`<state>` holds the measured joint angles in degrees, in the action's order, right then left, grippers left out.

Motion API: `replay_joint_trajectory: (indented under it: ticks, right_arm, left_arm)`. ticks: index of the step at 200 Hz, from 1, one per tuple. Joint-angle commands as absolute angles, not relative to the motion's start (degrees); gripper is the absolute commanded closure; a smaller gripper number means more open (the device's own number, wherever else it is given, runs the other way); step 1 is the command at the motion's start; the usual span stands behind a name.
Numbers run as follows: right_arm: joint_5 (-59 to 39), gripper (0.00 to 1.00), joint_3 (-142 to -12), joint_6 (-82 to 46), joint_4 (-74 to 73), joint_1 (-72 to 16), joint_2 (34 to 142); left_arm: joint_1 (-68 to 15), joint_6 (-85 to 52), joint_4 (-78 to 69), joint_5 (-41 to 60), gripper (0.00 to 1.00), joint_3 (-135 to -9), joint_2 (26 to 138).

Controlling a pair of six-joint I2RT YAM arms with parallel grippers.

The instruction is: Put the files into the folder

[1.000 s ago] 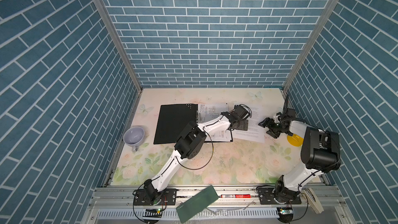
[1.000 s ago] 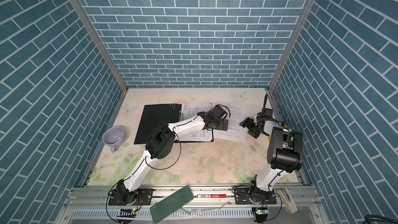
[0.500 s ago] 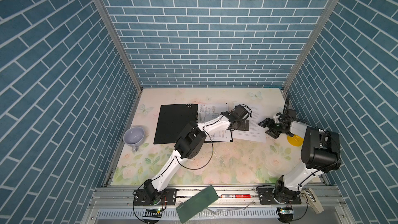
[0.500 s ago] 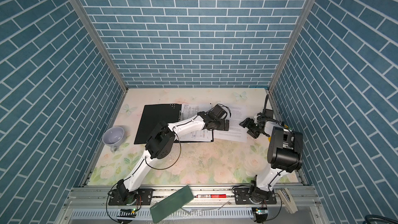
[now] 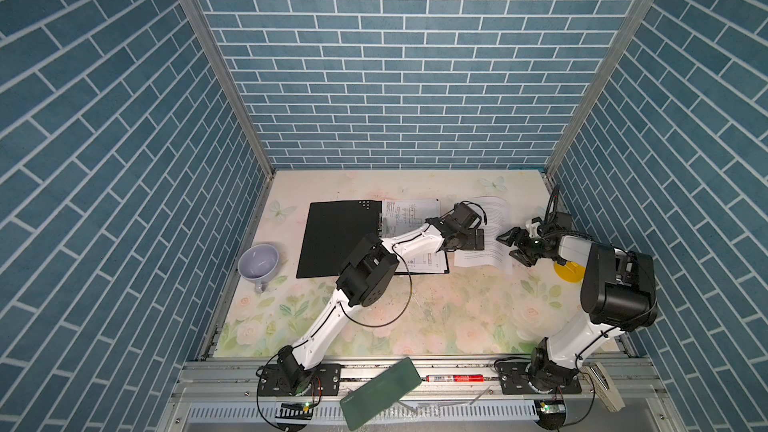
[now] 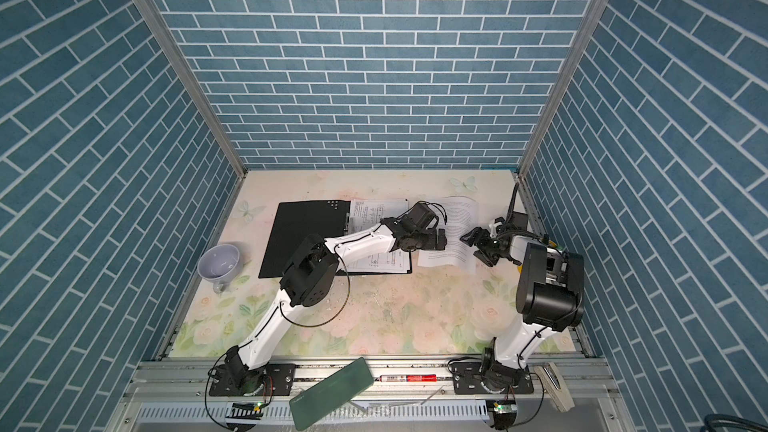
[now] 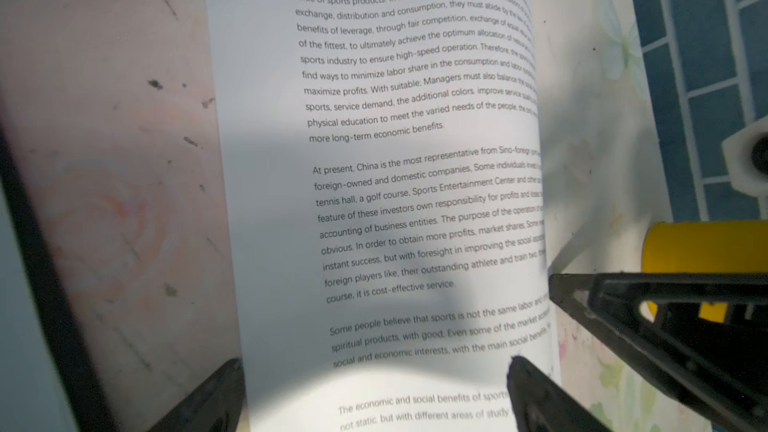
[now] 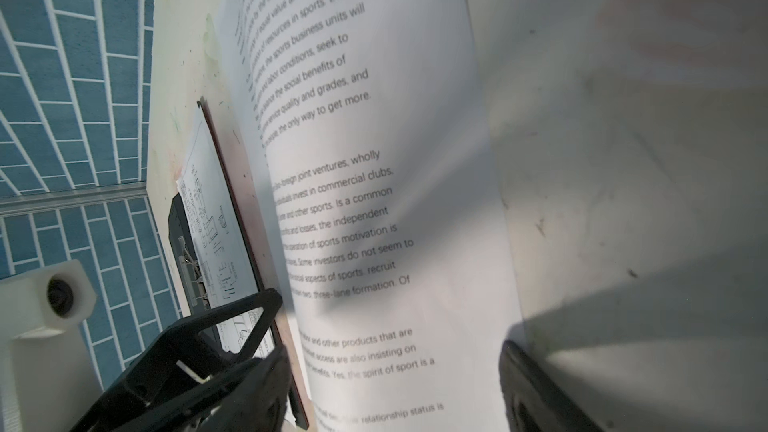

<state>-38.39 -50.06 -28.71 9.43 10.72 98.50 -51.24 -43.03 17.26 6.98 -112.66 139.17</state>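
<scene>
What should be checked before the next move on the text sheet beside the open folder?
1. Folder open and flat: ok.
2. Drawing sheet on its right half: ok.
3. Text sheet inside the folder: not ok, on the table beside it.
4. Text sheet lying flat: not ok, it bows.
5. Left gripper open at that sheet: ok.
6. Right gripper open on the opposite side: ok.

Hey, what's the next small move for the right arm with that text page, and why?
Probably close the right tool on the right edge of the text sheet, so it can be lifted toward the open folder. The sheet lies beside the folder, not in it; the left tool and the right one stand open at its opposite edges.
</scene>
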Motion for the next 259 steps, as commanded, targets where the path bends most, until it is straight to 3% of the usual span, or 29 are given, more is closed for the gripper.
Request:
replay_joint_trajectory:
  ticks: [1,93,174,213,259]
  right_arm:
    - [-39.82,0.21,-47.31,-31.08,11.02,10.42,100.92]
    - [-40.97,0.21,-46.41,-33.91,8.66,10.37,101.51]
    - [-41.19,0.21,-44.96,-36.30,5.80,10.02,101.01]
    - [-42.09,0.21,-44.83,-37.42,4.47,9.84,101.12]
    - [-42.54,0.22,-44.69,-37.82,4.32,9.36,100.42]
  left_arm:
    - [-51.32,-45.54,15.92,9.16,0.00,-109.73,139.60]
    - [-51.31,-48.15,7.30,11.20,0.00,-104.87,137.88]
    - [-52.16,-49.75,7.77,12.57,0.01,-108.20,140.47]
    - [-52.28,-50.08,7.54,12.57,0.06,-108.30,140.63]
    - [-52.31,-51.10,6.16,12.49,0.18,-108.53,140.91]
